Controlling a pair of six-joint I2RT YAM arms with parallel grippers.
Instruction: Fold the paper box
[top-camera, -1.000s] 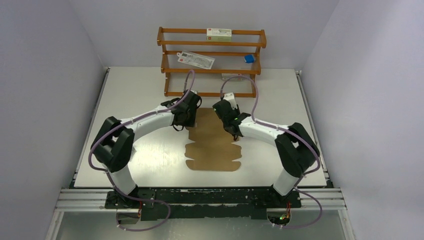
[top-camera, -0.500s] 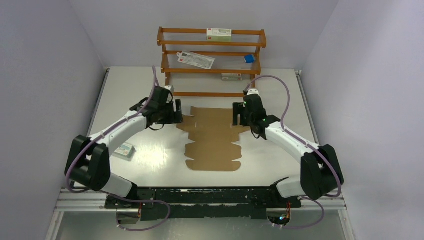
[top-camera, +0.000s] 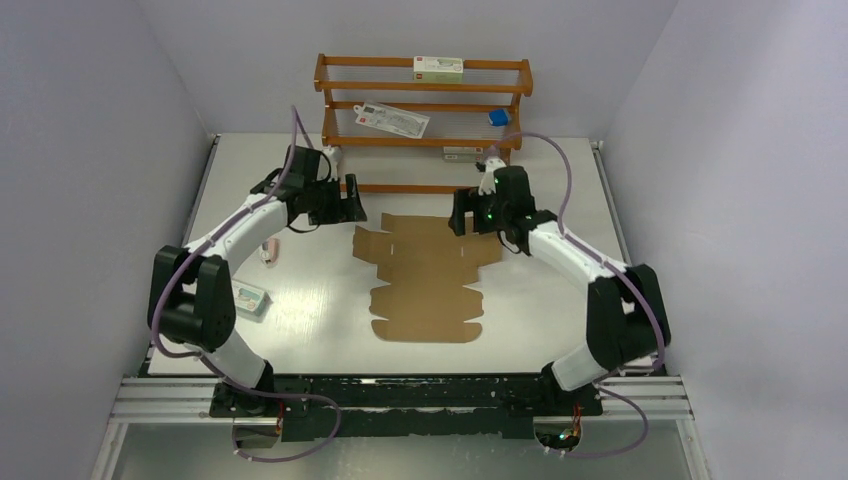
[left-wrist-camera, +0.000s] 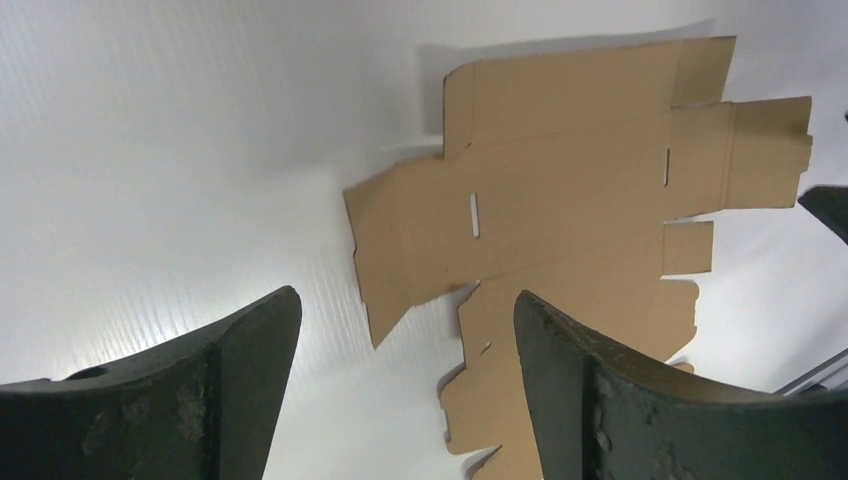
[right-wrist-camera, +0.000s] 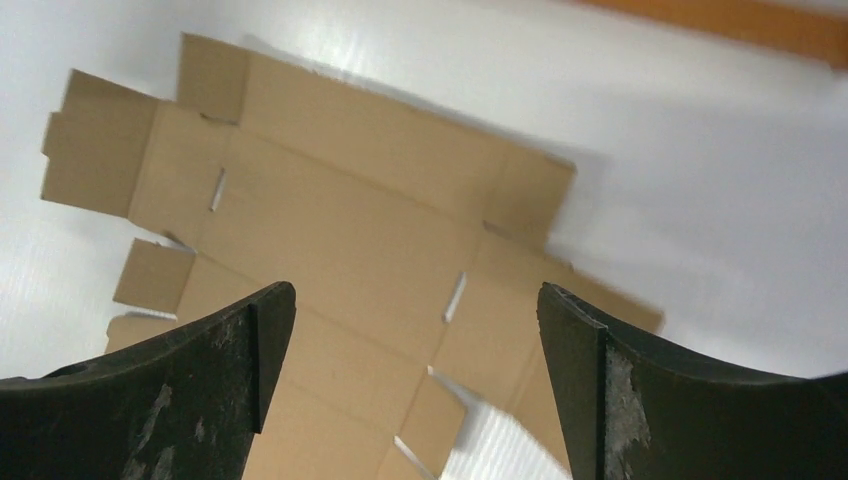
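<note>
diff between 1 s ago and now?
Both arms swung apart, off the flat brown cardboard sheet: left tool went left, right tool right; both now gape open, holding nothing. The sheet's far side flaps, unseen before, lie spread flat. Its near end and the orange wooden rack stayed put.

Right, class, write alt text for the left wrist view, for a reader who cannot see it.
A flat, unfolded brown paper box lies on a white table, many of its flaps, tabs and slots visible. The left gripper frames the bottom of the picture, its two dark fingers spread wide and holding nothing.
</note>
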